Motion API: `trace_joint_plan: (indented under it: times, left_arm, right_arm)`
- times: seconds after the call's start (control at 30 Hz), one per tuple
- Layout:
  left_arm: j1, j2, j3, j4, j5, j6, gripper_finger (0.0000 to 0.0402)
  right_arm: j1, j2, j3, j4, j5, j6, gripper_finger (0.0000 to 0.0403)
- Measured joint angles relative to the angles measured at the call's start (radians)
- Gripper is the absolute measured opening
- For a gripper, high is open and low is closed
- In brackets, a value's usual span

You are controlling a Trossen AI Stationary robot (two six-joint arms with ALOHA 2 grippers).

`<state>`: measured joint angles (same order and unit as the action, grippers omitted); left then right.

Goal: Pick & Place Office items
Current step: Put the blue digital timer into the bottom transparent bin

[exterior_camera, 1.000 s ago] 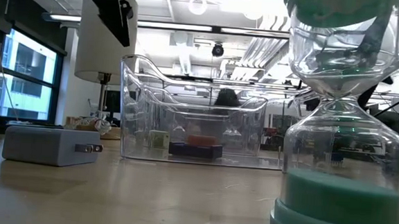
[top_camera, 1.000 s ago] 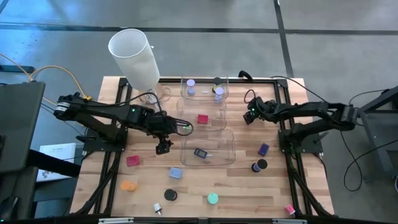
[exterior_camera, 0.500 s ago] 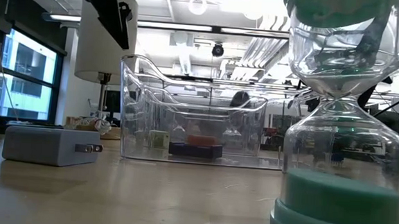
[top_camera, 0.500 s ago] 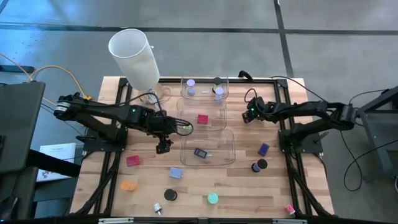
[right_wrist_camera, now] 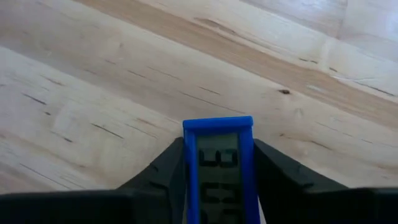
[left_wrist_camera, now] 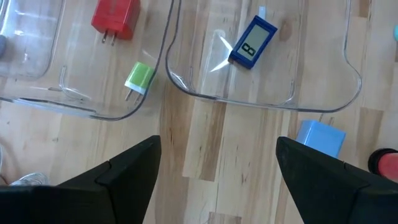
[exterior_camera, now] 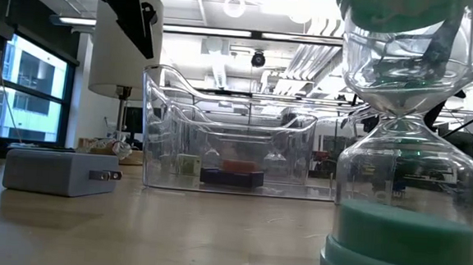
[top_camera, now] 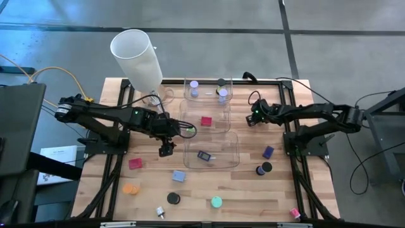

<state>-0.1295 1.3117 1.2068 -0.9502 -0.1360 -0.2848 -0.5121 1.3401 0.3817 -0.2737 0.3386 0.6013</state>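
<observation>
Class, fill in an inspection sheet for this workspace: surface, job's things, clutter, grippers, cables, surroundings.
Surface: wooden table.
Job's things: red block and blue timer in clear bins; blue block, orange disc, teal disc loose.
Clutter: tall white cylinder.
Grippers: left gripper open beside bins; right gripper shut on small blue timer.
Cables: yellow cable at left.
Surroundings: grey floor.

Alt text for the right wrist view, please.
The right claw is shut on a small blue digital timer, its grey display facing the camera, held over bare light wooden tabletop. Nothing else is in the picture.
</observation>
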Motion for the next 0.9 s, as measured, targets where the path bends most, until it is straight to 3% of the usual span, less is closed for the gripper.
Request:
trace_joint_plan:
  times: [0.2,0.43,0.77,0.9]
  left_arm:
    - [0.000,0.000,0.000,0.002,0.000,0.000,0.0311]
    - [0.000,0.000,0.000,0.008,0.000,0.000,0.0311]
    - [0.000,0.000,0.000,0.030,0.001,0.026,0.0311]
    - [0.000,0.000,0.000,0.035,0.001,0.026,0.0311]
  right_arm:
    - [0.024,-0.040,-0.007,-0.001,-0.002,-0.053,0.0137]
    - [0.078,-0.153,0.062,-0.122,-0.062,-0.093,0.0137]
    - [0.215,-0.255,0.237,-0.294,-0.028,-0.085,0.0137]
    - [0.309,-0.261,0.325,-0.300,0.040,-0.078,0.0137]
